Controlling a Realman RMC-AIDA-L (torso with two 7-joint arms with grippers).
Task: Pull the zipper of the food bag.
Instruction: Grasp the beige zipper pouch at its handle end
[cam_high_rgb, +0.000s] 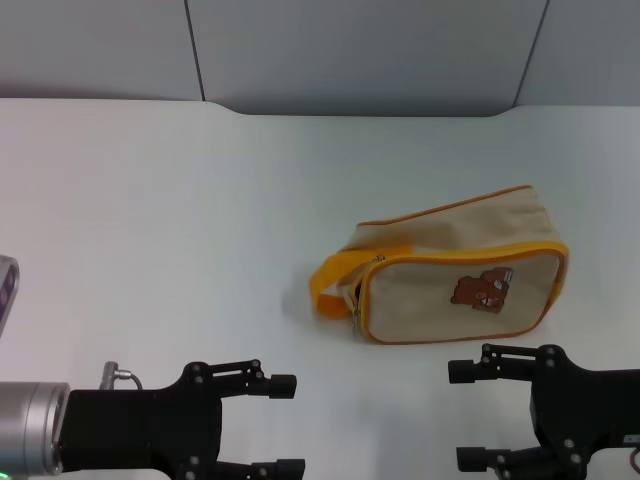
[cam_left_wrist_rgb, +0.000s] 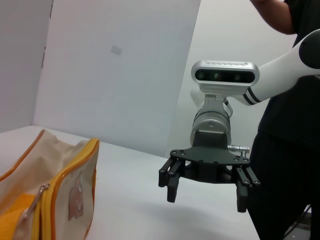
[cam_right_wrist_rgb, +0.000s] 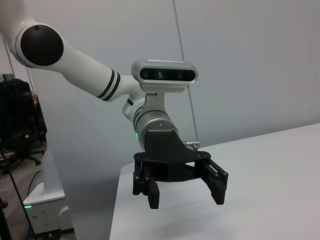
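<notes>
Both pairs of jaws are held wide apart and grip nothing: the left gripper (cam_high_rgb: 285, 425) is seen at the near left of the head view, and the right gripper (cam_high_rgb: 470, 415) at the near right, each with its black fingers pointed inward toward the other. The same is shown from the wrists, where the right gripper (cam_left_wrist_rgb: 206, 195) hangs spread above the surface in the left wrist view, and the left gripper (cam_right_wrist_rgb: 185, 192) hangs spread likewise in the right wrist view. A broad white table (cam_high_rgb: 150, 200) is spread before the robot, backed by grey wall panels (cam_high_rgb: 350, 50). On the table, right of centre and just beyond the right gripper, the food bag (cam_high_rgb: 450, 275) is laid on its side, its front panel with the brown bear picture (cam_high_rgb: 482, 291) turned toward the robot; it is touched by neither gripper. An orange-yellow strap handle (cam_high_rgb: 335, 280) is looped out from the bag's left end. The zipper (cam_high_rgb: 465, 255) is run along the edge of the front panel, and its small silver pull tab (cam_high_rgb: 356, 312) is seen at the left end, beside the handle.
</notes>
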